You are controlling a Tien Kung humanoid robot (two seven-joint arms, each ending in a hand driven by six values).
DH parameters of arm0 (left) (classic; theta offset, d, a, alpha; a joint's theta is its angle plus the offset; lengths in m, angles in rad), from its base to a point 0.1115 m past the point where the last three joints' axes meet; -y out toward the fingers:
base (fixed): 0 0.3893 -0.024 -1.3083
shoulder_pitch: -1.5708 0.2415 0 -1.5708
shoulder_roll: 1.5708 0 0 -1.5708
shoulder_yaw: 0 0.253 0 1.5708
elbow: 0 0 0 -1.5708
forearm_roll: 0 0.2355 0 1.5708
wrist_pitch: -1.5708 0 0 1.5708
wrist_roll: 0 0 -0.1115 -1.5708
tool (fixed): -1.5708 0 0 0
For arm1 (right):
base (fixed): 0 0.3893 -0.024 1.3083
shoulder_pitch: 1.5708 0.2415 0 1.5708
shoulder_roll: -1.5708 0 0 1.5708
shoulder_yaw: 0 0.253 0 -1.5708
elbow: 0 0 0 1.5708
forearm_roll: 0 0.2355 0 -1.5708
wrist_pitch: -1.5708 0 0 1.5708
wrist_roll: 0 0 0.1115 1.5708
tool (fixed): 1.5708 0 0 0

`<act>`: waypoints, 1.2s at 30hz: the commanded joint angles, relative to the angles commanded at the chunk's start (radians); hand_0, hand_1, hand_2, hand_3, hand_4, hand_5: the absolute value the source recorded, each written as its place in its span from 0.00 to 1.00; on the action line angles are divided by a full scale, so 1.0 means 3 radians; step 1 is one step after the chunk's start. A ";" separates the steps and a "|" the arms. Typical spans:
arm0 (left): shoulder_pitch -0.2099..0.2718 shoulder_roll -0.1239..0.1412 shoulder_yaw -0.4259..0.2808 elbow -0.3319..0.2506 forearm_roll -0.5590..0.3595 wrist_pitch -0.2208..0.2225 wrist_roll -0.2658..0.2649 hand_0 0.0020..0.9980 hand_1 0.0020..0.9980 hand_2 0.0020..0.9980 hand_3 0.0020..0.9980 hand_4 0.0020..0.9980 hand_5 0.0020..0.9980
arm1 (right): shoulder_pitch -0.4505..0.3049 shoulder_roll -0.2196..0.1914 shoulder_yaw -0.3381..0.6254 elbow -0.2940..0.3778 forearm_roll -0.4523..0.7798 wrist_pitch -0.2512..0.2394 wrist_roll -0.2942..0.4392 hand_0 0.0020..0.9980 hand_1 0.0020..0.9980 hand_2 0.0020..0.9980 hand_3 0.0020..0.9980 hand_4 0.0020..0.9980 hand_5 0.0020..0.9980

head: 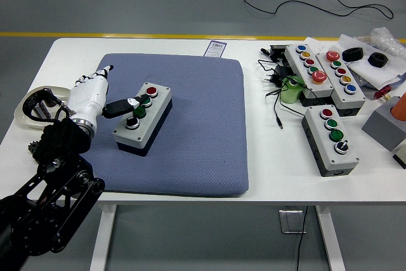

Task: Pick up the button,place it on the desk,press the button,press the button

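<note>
On the blue mat (190, 125) sits the button box (143, 118), a grey box with a black bottom, lying at a slant near the mat's left side. Its top has a red button (151, 91) at the far end, then two green ones, then a black knob at the near end. The box lies flat and the left hand is open beside it, so I think the picking up is still to come. The left hand (95, 93) is white and comes in from the left side. It holds nothing. One dark-tipped finger (120, 106) sticks out toward the box and its tip is right at the green buttons, touching or almost touching; I cannot tell which. The other fingers point up and away, close together, so only the one finger can push. The soft mat under the box may help keep it from sliding when it gets pushed from the side. The black arm (44, 201) comes up from the lower left corner. The right hand is not in the picture. Just left of the hand, a clear round dish (28, 107) lies on the white table (266, 169). Far off on the right side of the table are more button boxes (330, 138), some black cables (276, 87) and other small things, well apart from the work.
</note>
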 joint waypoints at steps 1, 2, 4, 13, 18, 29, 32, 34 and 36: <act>-0.0002 -0.0007 0.0011 0.0003 0.0000 -0.0006 0.0000 1.00 1.00 1.00 1.00 1.00 0.81 | 0.0000 -0.0001 0.0002 0.0000 -0.0002 0.0000 0.0001 0.65 0.65 0.68 0.60 0.43 0.31; -0.0003 -0.0010 0.0015 0.0005 0.0000 -0.0008 0.0000 1.00 1.00 1.00 1.00 1.00 0.81 | 0.0001 -0.0001 0.0003 0.0000 -0.0003 0.0000 0.0001 0.65 0.65 0.68 0.59 0.43 0.30; -0.0010 -0.0028 0.0034 0.0024 0.0000 -0.0029 0.0000 1.00 1.00 1.00 1.00 1.00 0.81 | 0.0002 -0.0002 0.0006 0.0000 -0.0004 -0.0001 0.0002 0.65 0.65 0.68 0.59 0.43 0.30; -0.0002 -0.0120 0.0150 0.0146 0.0000 -0.0116 0.0000 1.00 1.00 1.00 1.00 1.00 0.82 | -0.0001 -0.0002 -0.0005 0.0000 0.0014 -0.0001 0.0002 0.65 0.65 0.68 0.59 0.44 0.30; -0.0021 -0.0173 0.0172 0.0225 0.0000 -0.0137 0.0000 1.00 1.00 1.00 1.00 1.00 0.81 | -0.0007 -0.0003 -0.0013 0.0000 0.0015 0.0001 0.0003 0.65 0.65 0.68 0.60 0.44 0.30; -0.0077 -0.0241 0.0180 0.0394 0.0000 -0.0212 0.0000 0.98 1.00 1.00 1.00 1.00 0.78 | -0.0024 -0.0005 -0.0018 0.0000 0.0020 0.0002 0.0012 0.65 0.65 0.68 0.60 0.44 0.30; -0.0079 -0.0254 0.0167 0.0424 0.0000 -0.0260 0.0000 0.98 1.00 1.00 1.00 1.00 0.78 | -0.0045 -0.0002 -0.0014 0.0000 0.0010 0.0002 0.0013 0.65 0.65 0.68 0.60 0.44 0.30; -0.0079 -0.0263 0.0170 0.0453 0.0000 -0.0298 0.0000 0.94 1.00 1.00 1.00 1.00 0.72 | -0.0063 -0.0002 -0.0011 0.0000 0.0007 0.0002 0.0012 0.65 0.65 0.68 0.59 0.44 0.30; -0.0076 -0.0272 0.0173 0.0478 0.0000 -0.0318 0.0000 0.94 1.00 1.00 1.00 1.00 0.72 | -0.0076 -0.0003 -0.0004 0.0000 -0.0006 0.0003 0.0008 0.65 0.65 0.68 0.59 0.44 0.30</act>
